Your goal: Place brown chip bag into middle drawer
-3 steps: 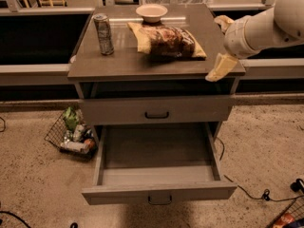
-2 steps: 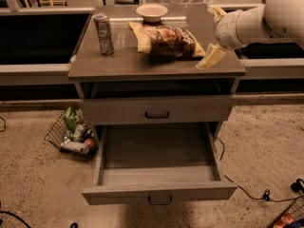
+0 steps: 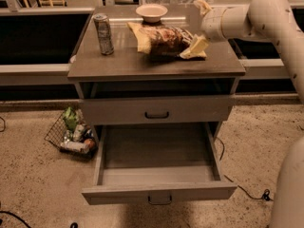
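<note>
The brown chip bag (image 3: 164, 39) lies on top of the grey cabinet (image 3: 118, 63), right of centre. My gripper (image 3: 198, 27) is at the bag's right end, open, with one pale finger (image 3: 195, 46) down against the bag's right edge and the other raised above. The middle drawer (image 3: 156, 175) is pulled out below, with its flat inner tray empty and a small black handle at the front.
A silver drink can (image 3: 103, 33) stands at the cabinet top's left. A pale bowl (image 3: 151, 12) sits at the back, behind the bag. A shut grey drawer front (image 3: 156, 110) is above the open drawer. A wire basket of litter (image 3: 71, 134) stands on the floor at left. A cable (image 3: 247, 191) lies at right.
My gripper has moved left across the cabinet top from its right edge to the right end of the chip bag. The bag, can and drawer have not moved.
</note>
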`<state>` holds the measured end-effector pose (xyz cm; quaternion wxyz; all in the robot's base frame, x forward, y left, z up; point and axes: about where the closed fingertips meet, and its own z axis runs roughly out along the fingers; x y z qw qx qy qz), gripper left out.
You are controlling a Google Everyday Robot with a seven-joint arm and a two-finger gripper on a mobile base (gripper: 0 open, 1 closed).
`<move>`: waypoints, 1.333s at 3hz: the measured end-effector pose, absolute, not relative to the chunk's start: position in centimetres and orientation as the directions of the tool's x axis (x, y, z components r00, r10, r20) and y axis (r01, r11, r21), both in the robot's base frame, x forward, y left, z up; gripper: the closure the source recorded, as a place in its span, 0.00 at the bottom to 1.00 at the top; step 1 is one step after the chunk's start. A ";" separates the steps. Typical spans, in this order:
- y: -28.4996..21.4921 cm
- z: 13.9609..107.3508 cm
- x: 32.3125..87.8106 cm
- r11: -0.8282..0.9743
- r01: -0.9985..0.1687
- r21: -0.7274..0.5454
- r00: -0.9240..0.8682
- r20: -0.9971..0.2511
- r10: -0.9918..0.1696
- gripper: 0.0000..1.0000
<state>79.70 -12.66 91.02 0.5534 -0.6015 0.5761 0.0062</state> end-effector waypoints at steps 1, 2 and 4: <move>-10.8 90.3 80.8 0.308 -0.734 -0.606 0.327 -0.712 -0.622 0.00; -9.3 89.4 81.1 0.325 -0.770 -0.550 0.295 -0.757 -0.583 0.00; -8.1 87.0 81.2 0.346 -0.834 -0.430 0.188 -0.811 -0.555 0.47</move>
